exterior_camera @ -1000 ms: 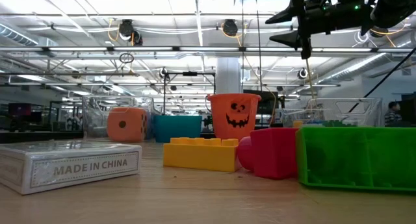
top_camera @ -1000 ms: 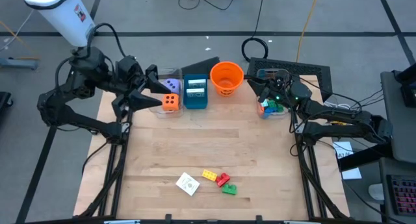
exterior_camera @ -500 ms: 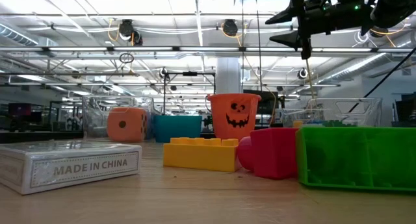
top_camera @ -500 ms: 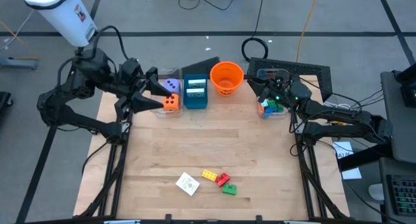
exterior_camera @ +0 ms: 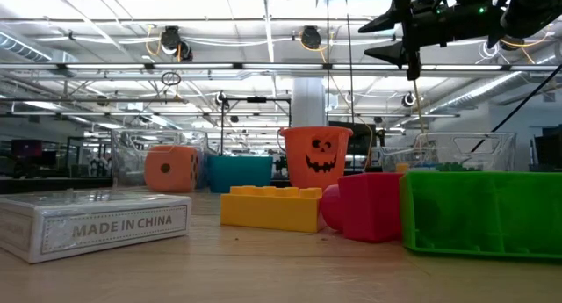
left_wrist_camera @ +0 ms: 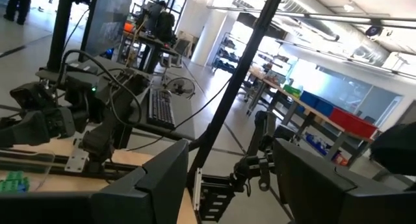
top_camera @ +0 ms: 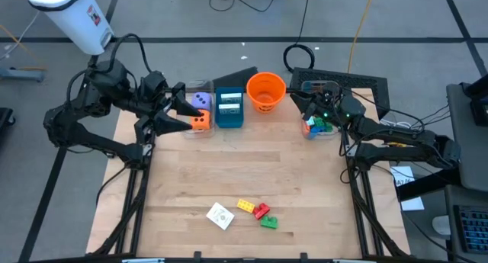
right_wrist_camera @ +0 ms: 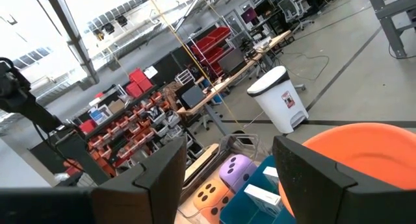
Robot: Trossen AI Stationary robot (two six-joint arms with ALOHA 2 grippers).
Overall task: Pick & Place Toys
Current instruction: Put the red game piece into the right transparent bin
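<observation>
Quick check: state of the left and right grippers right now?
Left gripper: open, empty, above the dice bin.
Right gripper: open, empty, above the brick bin.

"MADE IN CHINA" reads in raised grey capitals along the long side of the flat white card box [exterior_camera: 95,222] lying on the wooden bench [exterior_camera: 263,268], plain in the low view. The orange plastic bucket [exterior_camera: 315,157] behind it carries a black jack-o'-lantern face, no letters. Dots show on the orange die [right_wrist_camera: 207,196]. Nothing else is legible.
</observation>
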